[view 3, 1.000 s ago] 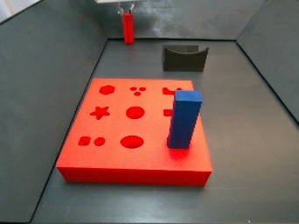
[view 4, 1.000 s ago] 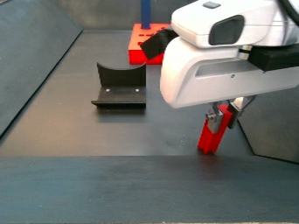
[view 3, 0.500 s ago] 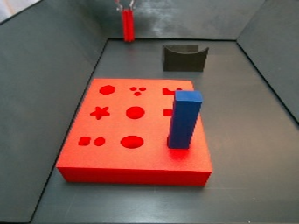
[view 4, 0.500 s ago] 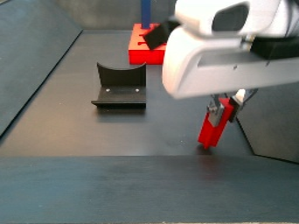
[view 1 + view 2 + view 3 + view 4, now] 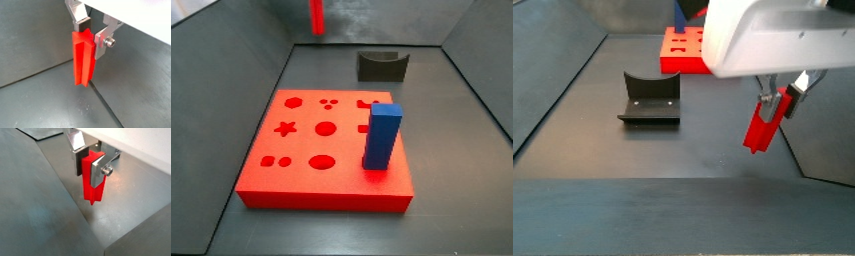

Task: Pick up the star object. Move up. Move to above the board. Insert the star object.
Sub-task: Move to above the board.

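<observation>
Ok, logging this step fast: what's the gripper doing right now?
Gripper: closed on the star object, fingers clamping its upper end, lifted clear of the floor, away from the board.

One board (image 5: 325, 150), one blue block (image 5: 382, 137) standing on it, one star object (image 5: 762, 123), one dark fixture (image 5: 381, 65), and one gripper (image 5: 89, 31) clamped on the star object above the floor.

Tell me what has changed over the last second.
The pincer, shut on the peg, has risen, lifting the peg off the floor. The board, blue block and grey holder stayed put.
</observation>
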